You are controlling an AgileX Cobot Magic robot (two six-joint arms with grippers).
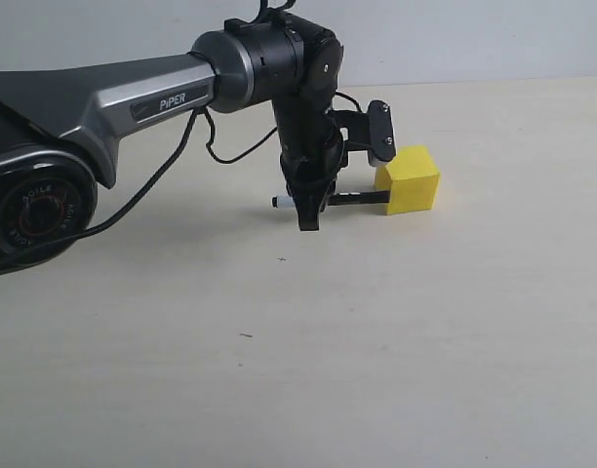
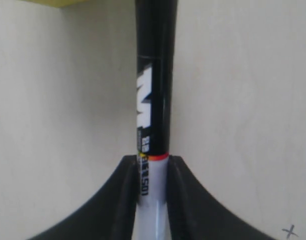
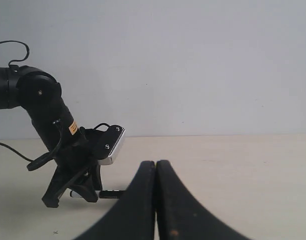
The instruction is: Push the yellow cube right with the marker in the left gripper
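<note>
In the exterior view the yellow cube [image 1: 410, 179] sits on the pale table, right of centre. My left gripper [image 1: 308, 207] points down just left of it, shut on the marker [image 1: 336, 199], which lies level with its black end touching the cube's lower left face. In the left wrist view the marker [image 2: 153, 125] runs between my two black fingers [image 2: 127, 200], and a sliver of the yellow cube [image 2: 58, 2] shows at its far end. My right gripper [image 3: 156, 167] is shut and empty; its view shows the left arm and the marker [image 3: 110, 193], while the cube is hidden.
The beige table [image 1: 396, 331] stretches wide on all sides of the cube. A black cable [image 1: 162, 171] trails from the left arm across the table. A white wall [image 1: 474, 39] closes the back. Small dark specks [image 1: 246, 335] mark the surface.
</note>
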